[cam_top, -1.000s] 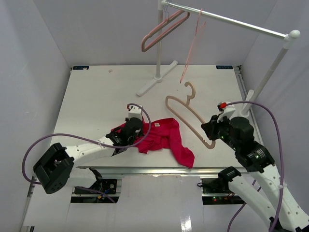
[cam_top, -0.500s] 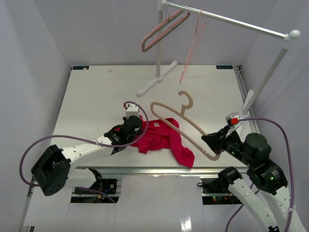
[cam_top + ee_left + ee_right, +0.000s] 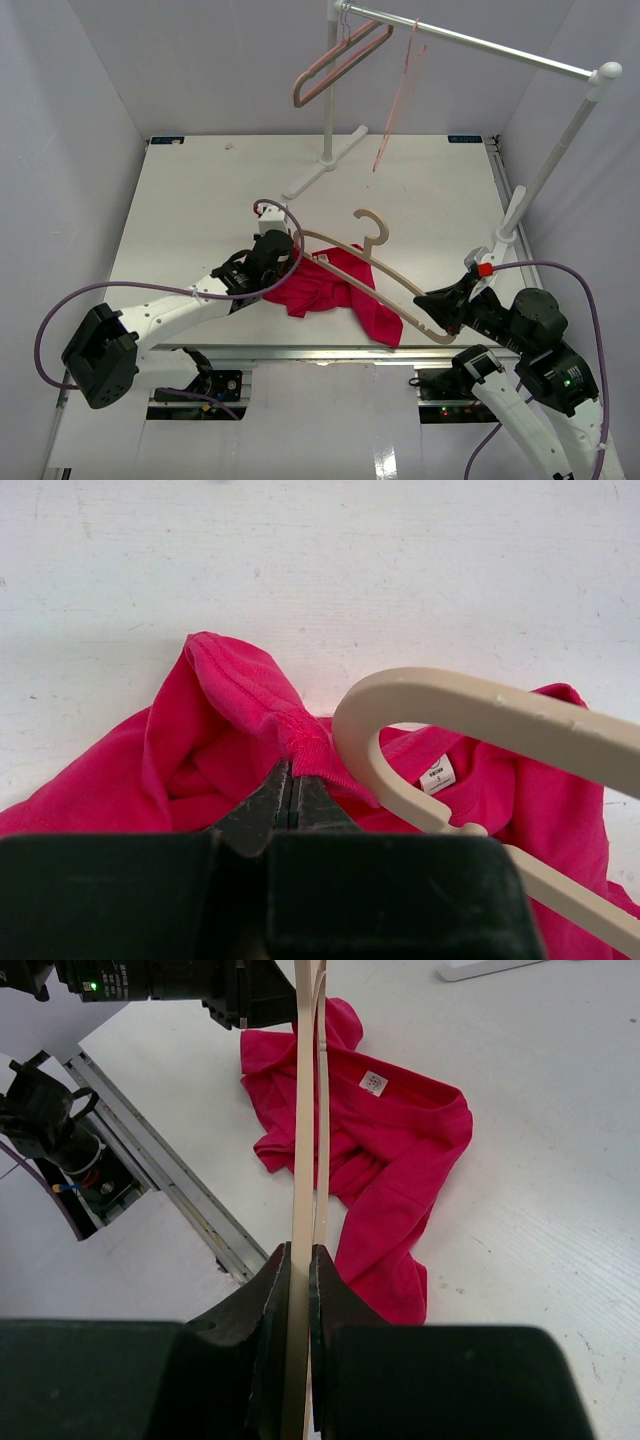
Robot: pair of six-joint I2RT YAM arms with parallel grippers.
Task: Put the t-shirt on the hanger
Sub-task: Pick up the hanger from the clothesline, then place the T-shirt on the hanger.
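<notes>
The red t-shirt [image 3: 335,290] lies crumpled near the table's front edge, its white neck label [image 3: 437,775] showing. My left gripper [image 3: 287,270] is shut on a raised fold of the collar [image 3: 305,745] at the shirt's left side. My right gripper [image 3: 433,306] is shut on the lower right end of the tan wooden hanger [image 3: 362,254] and holds it slanted above the shirt. The hanger's rounded left end [image 3: 360,715] sits right beside the pinched collar. In the right wrist view the hanger [image 3: 305,1110] runs edge-on from the jaws over the t-shirt [image 3: 390,1160].
A white clothes rack stands at the back, its base [image 3: 322,165] on the table and its rail [image 3: 480,45] overhead. A thick pinkish-brown hanger [image 3: 335,62] and a thin pink wire hanger [image 3: 400,100] hang from it. The rack's right post [image 3: 545,170] rises by the table's right edge.
My right gripper has swung the hanger left over the shirt, bringing its end to the collar. The left gripper has shifted slightly back with the pinched fold.
</notes>
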